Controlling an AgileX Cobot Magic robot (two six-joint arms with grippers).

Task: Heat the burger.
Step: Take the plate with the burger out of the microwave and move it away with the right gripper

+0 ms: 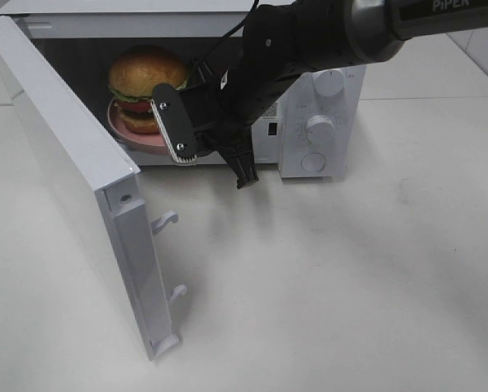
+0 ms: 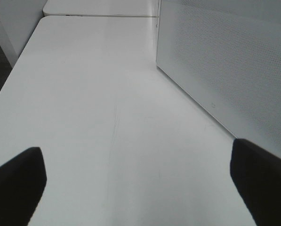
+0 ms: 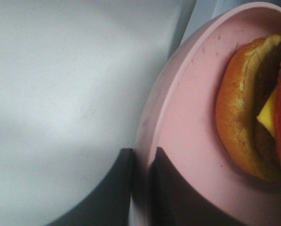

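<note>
The burger (image 1: 145, 82) stands on a round pink plate (image 1: 127, 129) just inside the open microwave (image 1: 321, 122). It has a golden-brown bun, green lettuce and red tomato. My right gripper (image 1: 180, 135) reaches into the opening at the plate's front right rim. In the right wrist view, the right gripper (image 3: 142, 157) has one dark finger on each side of the plate's rim (image 3: 178, 117), closed on it, with the burger (image 3: 253, 117) close by. My left gripper (image 2: 140, 188) is open and empty over bare table and is out of the high view.
The microwave door (image 1: 80, 180) swings out wide to the front left, with its latch hooks (image 1: 166, 220) sticking out. Control knobs (image 1: 319, 126) are on the right panel. The microwave's perforated side wall (image 2: 225, 61) stands to one side of my left gripper. The white table (image 1: 333, 278) spreads out in front.
</note>
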